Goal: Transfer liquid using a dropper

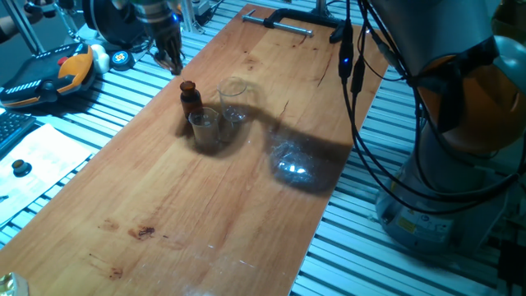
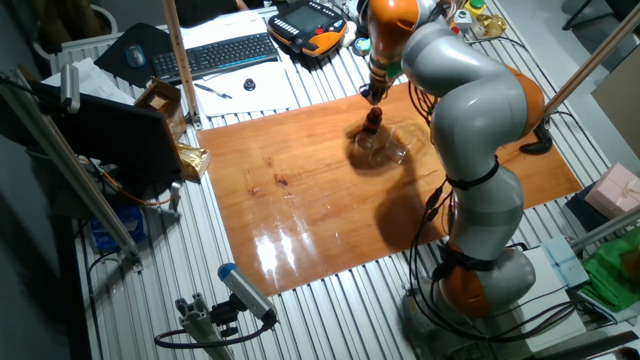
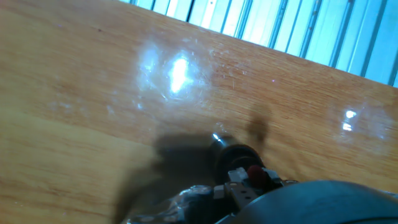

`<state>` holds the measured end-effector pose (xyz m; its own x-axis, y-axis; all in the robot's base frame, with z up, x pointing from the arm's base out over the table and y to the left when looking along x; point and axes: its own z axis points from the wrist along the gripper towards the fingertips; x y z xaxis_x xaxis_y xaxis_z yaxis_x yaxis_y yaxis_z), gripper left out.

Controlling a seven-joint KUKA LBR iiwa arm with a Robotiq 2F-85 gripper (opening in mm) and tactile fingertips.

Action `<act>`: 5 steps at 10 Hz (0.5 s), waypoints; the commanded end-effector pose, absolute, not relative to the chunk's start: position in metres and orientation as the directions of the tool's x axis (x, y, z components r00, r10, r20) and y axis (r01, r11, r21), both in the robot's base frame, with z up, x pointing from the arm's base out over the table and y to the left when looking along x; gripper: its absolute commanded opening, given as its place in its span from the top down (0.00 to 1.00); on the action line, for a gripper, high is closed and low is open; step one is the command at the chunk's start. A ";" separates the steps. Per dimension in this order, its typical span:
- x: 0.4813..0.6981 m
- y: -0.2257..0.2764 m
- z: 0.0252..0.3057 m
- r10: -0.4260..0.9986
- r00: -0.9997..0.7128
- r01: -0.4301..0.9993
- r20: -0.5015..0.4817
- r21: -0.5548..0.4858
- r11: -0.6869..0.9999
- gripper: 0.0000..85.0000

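Counting from largest to smallest: one wooden board (image 1: 205,189) on the slatted metal table (image 1: 362,238), one grey and orange arm (image 2: 470,110), two clear glass cups, one small brown bottle (image 1: 190,96), and one dropper. Both cups stand just beside the bottle, one cup (image 1: 233,100) to its right in the one fixed view and the other cup (image 1: 204,126) just in front of it, so the three make a tight cluster on the far half of the board; in the other fixed view the bottle (image 2: 372,120) sits under the arm's wrist. The gripper (image 1: 170,60) hangs above the board's far left edge, beyond the bottle and apart from it; its fingers are nearly closed, holding the dropper. The dropper shows in the hand view, as a small red bulb (image 3: 255,173) close against the hand's dark parts, blurred, its thin tube not clearly made out. Nearer than the cups, the board is bare wood all the way to its near edge and right edge.
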<state>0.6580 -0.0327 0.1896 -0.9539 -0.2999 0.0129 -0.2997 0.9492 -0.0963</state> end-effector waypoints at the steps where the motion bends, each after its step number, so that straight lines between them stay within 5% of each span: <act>1: 0.660 -0.034 0.197 -0.295 -0.955 -0.295 0.017 -0.084 0.952 0.80; 5: 0.661 -0.030 0.224 -0.274 -0.962 -0.274 0.023 -0.105 0.956 0.80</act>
<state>0.6616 -0.0304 0.2250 -0.9615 -0.2737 0.0230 -0.2746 0.9556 -0.1067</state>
